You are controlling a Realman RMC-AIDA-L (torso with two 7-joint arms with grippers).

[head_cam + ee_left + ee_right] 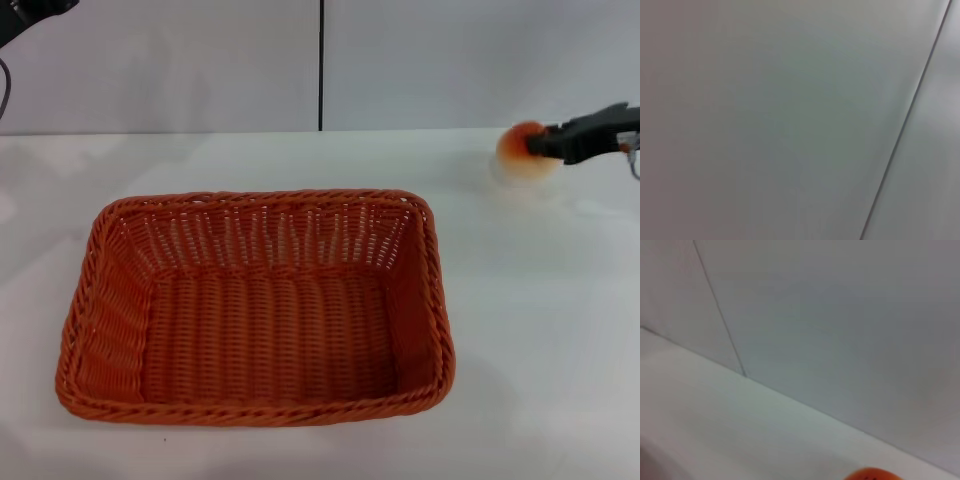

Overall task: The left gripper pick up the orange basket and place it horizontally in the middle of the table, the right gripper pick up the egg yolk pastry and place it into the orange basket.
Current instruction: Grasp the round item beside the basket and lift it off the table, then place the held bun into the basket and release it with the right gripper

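Observation:
The orange basket [255, 310] lies lengthwise in the middle of the table [540, 330], empty, with its long sides running left to right. At the far right, my right gripper [545, 143] is shut on the egg yolk pastry [520, 150] and holds it slightly above the tabletop, well to the right of the basket and farther back. In the right wrist view only a sliver of the pastry's orange top [872, 474] shows at the edge. My left gripper [30, 15] is raised in the far left corner, away from the basket.
A grey wall with a dark vertical seam [321, 65] stands behind the table. Bare white tabletop surrounds the basket on all sides. The left wrist view shows only wall.

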